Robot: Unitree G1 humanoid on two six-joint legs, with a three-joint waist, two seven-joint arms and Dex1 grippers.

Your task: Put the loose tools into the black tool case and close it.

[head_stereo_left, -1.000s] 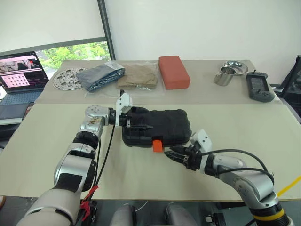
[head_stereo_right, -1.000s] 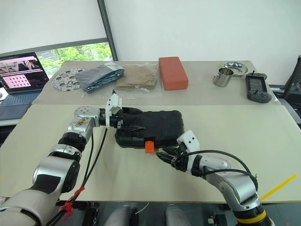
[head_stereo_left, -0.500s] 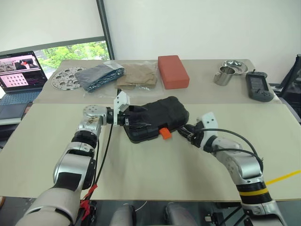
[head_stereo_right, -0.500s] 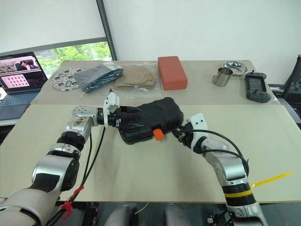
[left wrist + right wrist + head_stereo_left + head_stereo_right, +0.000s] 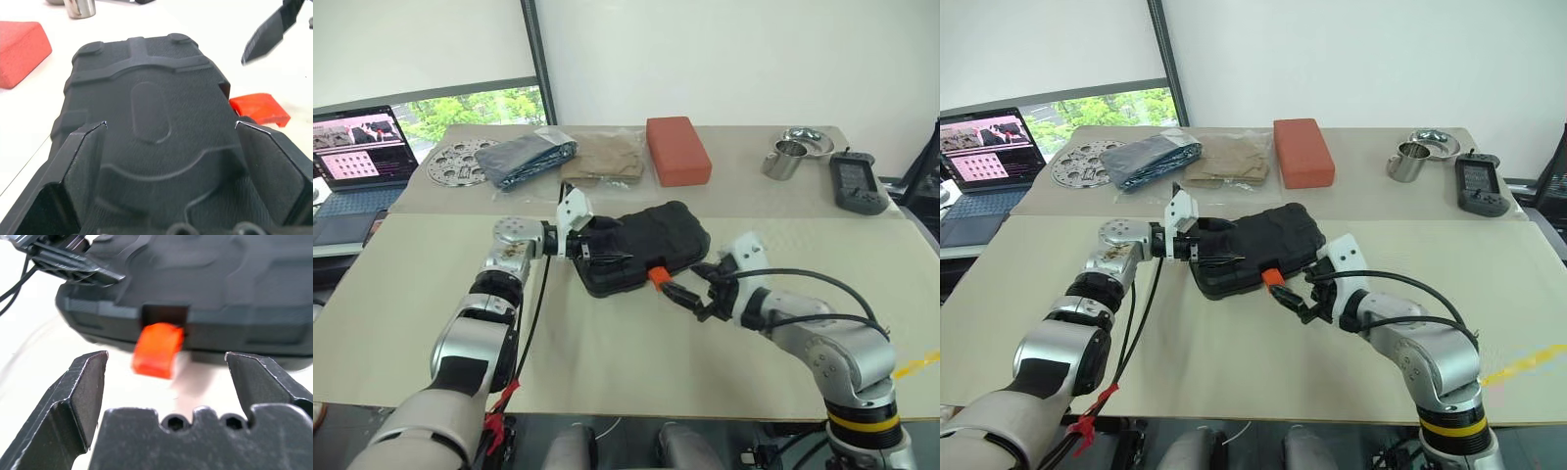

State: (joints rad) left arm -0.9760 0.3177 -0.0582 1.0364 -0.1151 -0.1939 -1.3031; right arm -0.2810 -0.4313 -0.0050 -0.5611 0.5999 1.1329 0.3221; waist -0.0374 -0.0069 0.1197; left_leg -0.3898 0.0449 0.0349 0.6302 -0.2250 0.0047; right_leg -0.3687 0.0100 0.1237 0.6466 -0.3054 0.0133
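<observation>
You see the case (image 5: 151, 107) at frame centre as black plastic, matt, with a fine pebbled grain; its latch (image 5: 157, 348) is smooth orange plastic; the fingers (image 5: 83, 391) look like rough, matt black plastic; the block (image 5: 677, 149) at the top is dull red and matt; the cup (image 5: 785, 160) at upper right is shiny metal; the table (image 5: 607, 362) is smooth, matt beige.
</observation>
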